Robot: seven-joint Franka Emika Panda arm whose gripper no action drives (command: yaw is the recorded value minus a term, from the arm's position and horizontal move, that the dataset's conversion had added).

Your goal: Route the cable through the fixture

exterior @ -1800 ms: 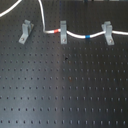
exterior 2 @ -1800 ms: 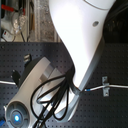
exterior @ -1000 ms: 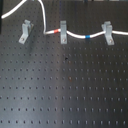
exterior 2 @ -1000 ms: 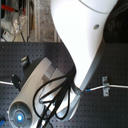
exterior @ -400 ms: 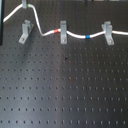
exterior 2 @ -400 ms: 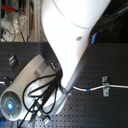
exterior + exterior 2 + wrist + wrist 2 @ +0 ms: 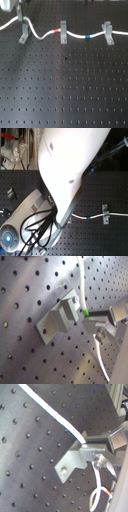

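The white cable (image 7: 75,35) runs across the board's far side in the first exterior view, seated in the middle clip (image 7: 63,32) and the right clip (image 7: 107,33). It carries a red band (image 7: 56,31) and a blue band (image 7: 87,36). The slanted fixture (image 7: 22,32) stands at the first exterior view's left, and the cable's green band (image 7: 20,18) is held above and off its forked top. My gripper (image 7: 92,321) is shut on the cable (image 7: 80,286) at the green band (image 7: 86,312), beside the fixture (image 7: 62,317). The second wrist view shows the cable (image 7: 55,416) clear of the fixture's (image 7: 74,460) top. It does not yet sit inside the fork.
A black perforated board (image 7: 65,85) fills the near part of the first exterior view. In the second exterior view the white arm (image 7: 70,173) with black hoses (image 7: 37,228) hides most of the board; a clip (image 7: 105,214) holding the cable (image 7: 87,217) shows at the second exterior view's right.
The cable's raised loop has moved toward the first exterior view's left and down toward the slanted fixture's top. The arm shifted across the second exterior view. The other clips stayed put.
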